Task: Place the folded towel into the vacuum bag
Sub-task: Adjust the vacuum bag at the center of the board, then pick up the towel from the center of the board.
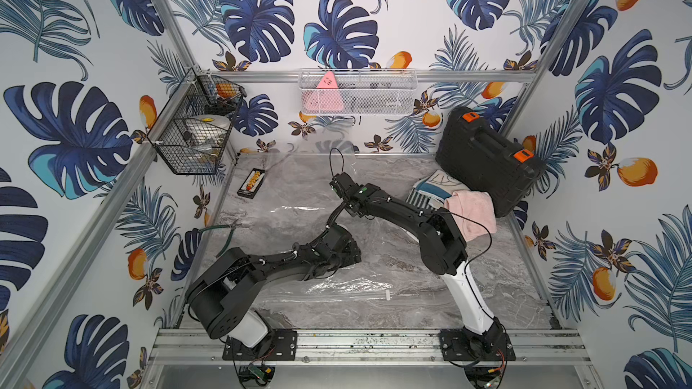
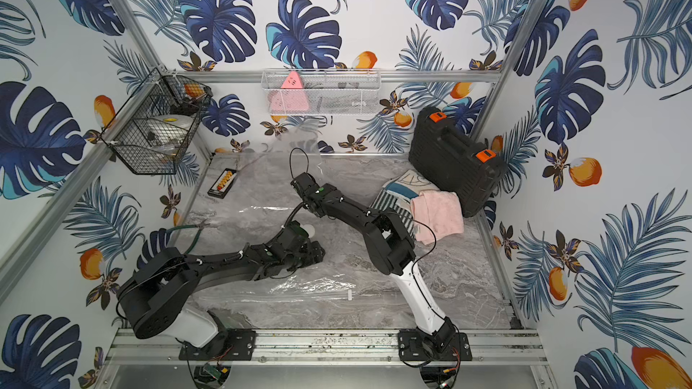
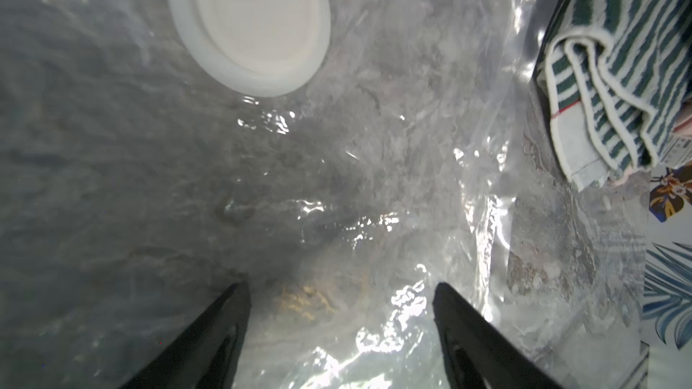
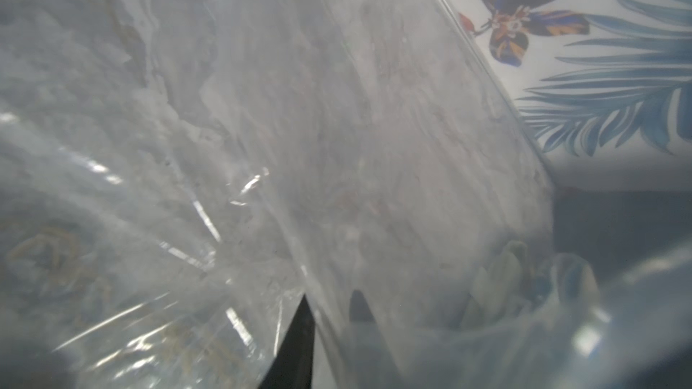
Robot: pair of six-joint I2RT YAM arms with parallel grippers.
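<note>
The vacuum bag [image 1: 299, 218] is clear, crinkly plastic spread over the marble table, and its far edge [image 1: 318, 151] stands up against the back wall. Its round white valve disc [image 3: 249, 24] lies just ahead of my left gripper [image 3: 342, 286], which is open and low over the plastic [image 1: 350, 252]. A white slider clip [image 1: 387, 295] sits on the near edge. My right gripper [image 4: 331, 297] is at the raised edge [image 1: 337, 185], its jaws a little apart with film between them. The folded pink towel [image 1: 472, 215] lies on a striped towel [image 1: 427, 196] at the right.
A black tool case [image 1: 486, 159] leans in the back right corner behind the towels. A small black bead frame [image 1: 251, 182] lies at the back left, and a green-handled tool [image 1: 221, 228] at the left edge. A wire basket [image 1: 194, 132] and a white mesh basket [image 1: 357, 91] hang on the walls.
</note>
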